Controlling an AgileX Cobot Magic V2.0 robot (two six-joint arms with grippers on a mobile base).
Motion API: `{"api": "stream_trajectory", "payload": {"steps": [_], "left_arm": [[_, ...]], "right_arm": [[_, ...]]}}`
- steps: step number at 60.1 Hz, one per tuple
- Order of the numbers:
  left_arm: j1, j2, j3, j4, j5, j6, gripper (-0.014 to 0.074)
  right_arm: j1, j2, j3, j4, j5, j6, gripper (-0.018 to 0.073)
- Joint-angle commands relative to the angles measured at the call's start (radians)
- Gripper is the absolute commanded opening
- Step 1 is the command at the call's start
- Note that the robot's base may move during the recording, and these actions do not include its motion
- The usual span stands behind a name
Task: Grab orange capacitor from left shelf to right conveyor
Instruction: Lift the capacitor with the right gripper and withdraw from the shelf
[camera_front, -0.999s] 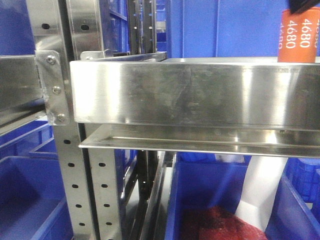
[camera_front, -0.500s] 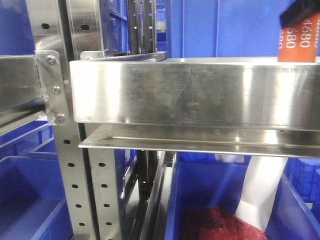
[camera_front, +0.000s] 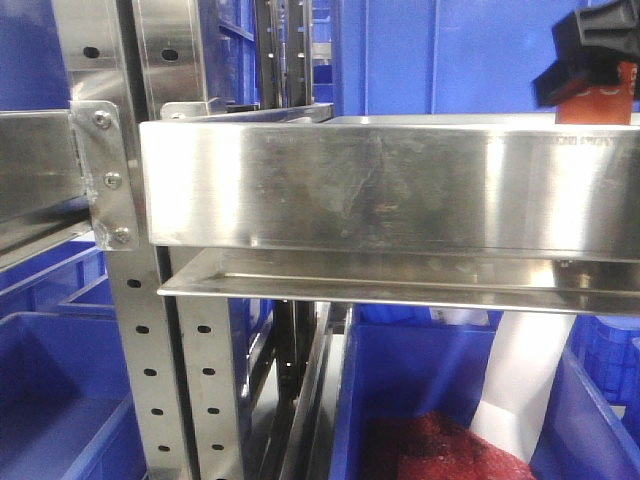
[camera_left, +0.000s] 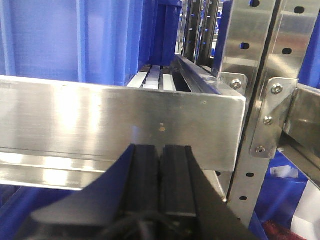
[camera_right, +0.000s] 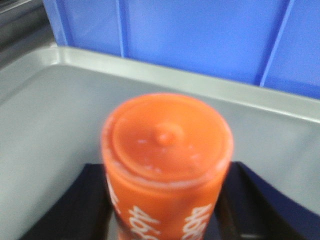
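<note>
Blue plastic bins (camera_front: 450, 50) form the background behind and below the left shelf (camera_front: 380, 190), a brushed steel tray with a tall front lip bolted to a perforated upright (camera_front: 150, 380).

The orange capacitor (camera_front: 598, 105) is located above the front lip, at the right end of the front edge. Only a strip of it shows under the right gripper (camera_front: 590, 50). The lip hides its lower end, so we cannot tell whether it rests on the tray floor.

In the right wrist view the orange capacitor (camera_right: 167, 155) sits between two dark fingers (camera_right: 85, 200), which press on both sides. We read the tool as clenched on it, though the view is blurred.

The left gripper (camera_left: 160, 175) has its pads pressed together with nothing between them. It is close to the front lip, near a tray's right front corner.

The right conveyor appears in no view.

Hazards, as we judge them:
- Front lip strike. If we withdraw before the lower end clears the front edge, the lip can knock the part loose.
- Slip or pivot. The body is a smooth cylinder, so a fast swing can rotate it between the fingers.
- Rear contact. The bin wall stands just behind the tray's back edge.
- Left arm contact. Any forward drift drives the pads into the lip.
</note>
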Motion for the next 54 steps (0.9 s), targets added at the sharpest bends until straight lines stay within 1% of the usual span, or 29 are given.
{"api": "stream_trajectory", "payload": {"steps": [1, 6, 8, 16, 22, 28, 42, 46, 54], "left_arm": [[-0.007, -0.019, -0.005, 0.000, -0.086, 0.000, -0.0105], [-0.007, -0.019, -0.005, 0.000, -0.086, 0.000, -0.0105], [-0.007, -0.019, -0.005, 0.000, -0.086, 0.000, -0.0105], [-0.007, -0.019, -0.005, 0.000, -0.086, 0.000, -0.0105], [-0.007, -0.019, -0.005, 0.000, -0.086, 0.000, -0.0105], [-0.007, -0.019, -0.005, 0.000, -0.086, 0.000, -0.0105], [-0.007, -0.019, -0.005, 0.000, -0.086, 0.000, -0.0105], [-0.007, -0.019, -0.005, 0.000, -0.086, 0.000, -0.0105], [-0.007, -0.019, -0.005, 0.000, -0.086, 0.000, -0.0105]], "right_arm": [[-0.006, -0.026, -0.028, -0.007, -0.095, -0.001, 0.0197], [-0.006, -0.048, -0.029, -0.013, -0.095, -0.001, 0.0112], [-0.006, -0.061, -0.030, -0.014, -0.095, -0.001, 0.0097], [-0.007, -0.157, -0.030, -0.014, -0.084, -0.001, 0.0093], [-0.013, -0.240, -0.030, -0.014, -0.036, -0.001, 0.0093], [-0.027, -0.330, -0.030, -0.014, 0.077, -0.001, 0.0093], [-0.035, -0.576, -0.029, -0.014, 0.399, -0.004, 0.0093], [-0.035, -0.664, -0.029, -0.015, 0.493, -0.022, 0.0093], [-0.035, -0.806, -0.028, -0.018, 0.597, -0.030, 0.0093]]}}
